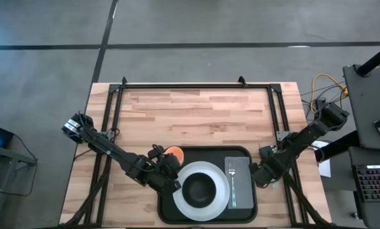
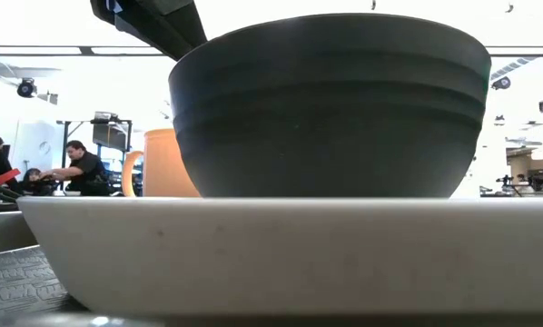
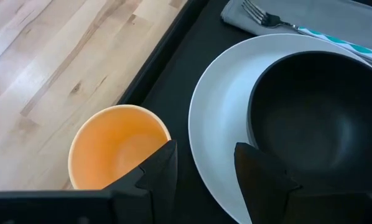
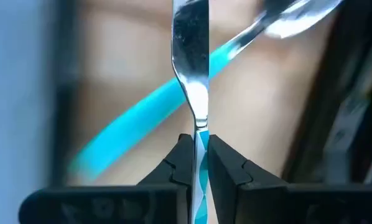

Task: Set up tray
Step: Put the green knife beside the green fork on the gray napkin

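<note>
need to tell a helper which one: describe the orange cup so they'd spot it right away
Find the black tray at the table's near edge. The orange cup stands in its far left corner, beside the white plate, by the left gripper. It is the only orange thing there.

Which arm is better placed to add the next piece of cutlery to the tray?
Likely the right: its end effector already grips a teal-handled metal utensil beside the black rectangular tray. The left end effector is empty.

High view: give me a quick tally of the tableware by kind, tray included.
Black tray: 1
White plate: 1
Black bowl: 1
Orange cup: 1
Grey napkin: 1
Fork: 1
Total: 6
</note>
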